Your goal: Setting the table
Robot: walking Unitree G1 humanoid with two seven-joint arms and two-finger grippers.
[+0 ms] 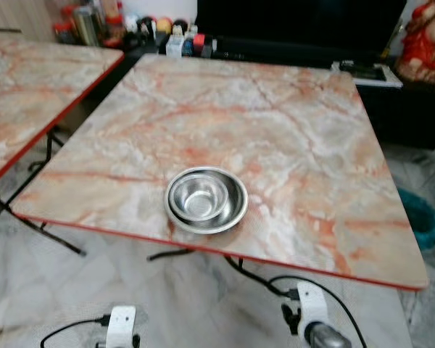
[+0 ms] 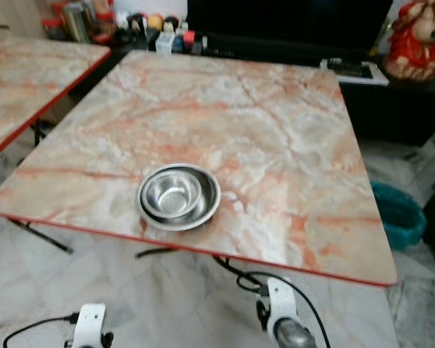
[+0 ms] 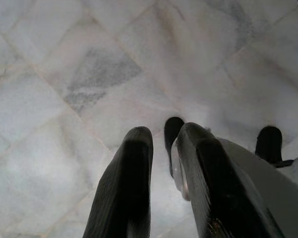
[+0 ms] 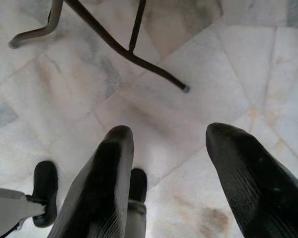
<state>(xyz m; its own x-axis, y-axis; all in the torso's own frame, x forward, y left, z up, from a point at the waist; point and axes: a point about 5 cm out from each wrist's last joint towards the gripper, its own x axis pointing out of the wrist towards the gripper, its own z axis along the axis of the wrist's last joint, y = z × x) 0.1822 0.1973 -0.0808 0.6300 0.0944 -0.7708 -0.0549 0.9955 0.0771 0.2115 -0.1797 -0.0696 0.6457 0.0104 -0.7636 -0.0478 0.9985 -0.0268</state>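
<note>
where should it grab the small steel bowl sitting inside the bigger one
Probably by the rim of the small bowl, coming from above with one finger inside and one outside its wall. It nests upright in the larger bowl near the table's front edge, and its rim appears to stand clear, most reachable on the near side.

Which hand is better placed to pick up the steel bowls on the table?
Probably right. The bowls sit near the table's near edge, and the right hand hangs open; the left hand is nearly closed.
</note>
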